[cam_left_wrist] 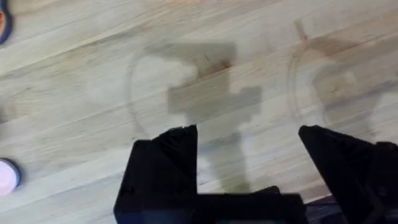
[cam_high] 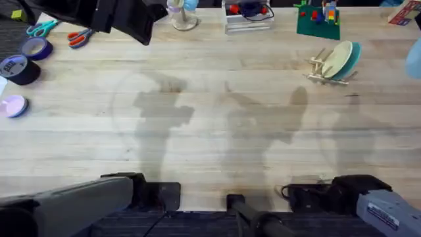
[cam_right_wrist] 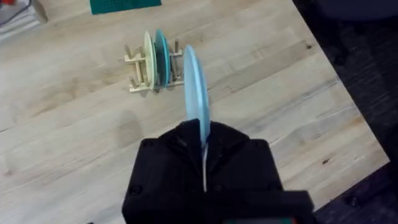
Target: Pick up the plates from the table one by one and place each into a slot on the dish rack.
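Observation:
My right gripper [cam_right_wrist: 203, 135] is shut on the rim of a pale sky-blue plate [cam_right_wrist: 194, 87], holding it edge-up above the table [cam_right_wrist: 74, 143]. Past it stands the small wooden dish rack [cam_right_wrist: 154, 81], with a cream plate [cam_right_wrist: 148, 59] and a teal plate [cam_right_wrist: 162, 59] upright in its slots. From overhead, the rack [cam_high: 320, 71] sits at the far right with the teal plate [cam_high: 353, 58] in it, and the blue plate [cam_high: 415, 59] shows at the right edge. My left gripper [cam_left_wrist: 247, 134] hangs open over bare wood near the back left.
Dark tape rolls [cam_high: 26, 59], a pink roll [cam_high: 13, 105] and scissors [cam_high: 43, 28] lie at the far left. A white tray [cam_high: 248, 20] and a green board with toys [cam_high: 318, 25] stand along the back. The table's right edge [cam_right_wrist: 348, 93] drops off beside the rack.

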